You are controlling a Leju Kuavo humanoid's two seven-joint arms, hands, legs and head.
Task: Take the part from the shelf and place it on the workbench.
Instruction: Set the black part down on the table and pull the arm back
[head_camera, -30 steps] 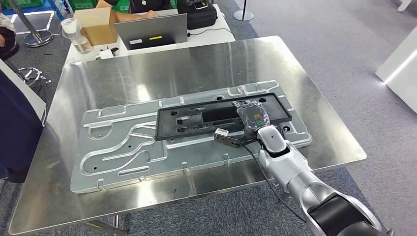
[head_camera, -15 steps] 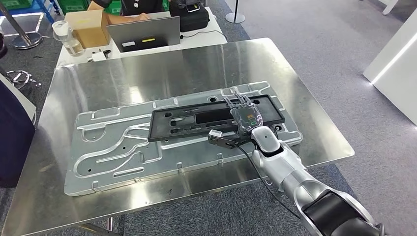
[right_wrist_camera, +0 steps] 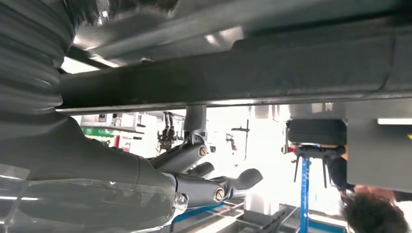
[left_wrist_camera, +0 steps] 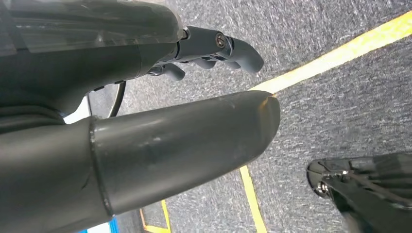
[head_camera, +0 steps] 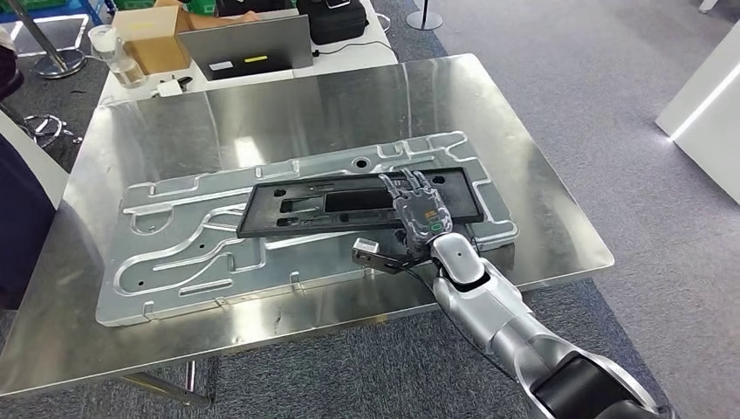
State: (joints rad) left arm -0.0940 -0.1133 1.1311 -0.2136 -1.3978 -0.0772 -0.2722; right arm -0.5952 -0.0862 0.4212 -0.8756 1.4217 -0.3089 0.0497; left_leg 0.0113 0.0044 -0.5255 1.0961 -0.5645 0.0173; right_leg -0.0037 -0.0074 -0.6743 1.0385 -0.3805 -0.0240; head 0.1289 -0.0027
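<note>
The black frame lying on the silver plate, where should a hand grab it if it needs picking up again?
Grip the black frame by its near long rail, coming from the robot's side. It lies flat, and its open cutouts likely let fingers hook the rail.

Right hand (head_camera: pixel 421 214) is at the right part of the black plastic frame part (head_camera: pixel 349 205), fingers (head_camera: pixel 403 183) partly curled over it. Frame sits on a large stamped aluminium panel (head_camera: pixel 201 253), lying flat on the steel surface (head_camera: pixel 262 113). Beyond the far edge: laptop (head_camera: pixel 244 45), cardboard box (head_camera: pixel 153 39), clear jar (head_camera: pixel 109 54).
</note>
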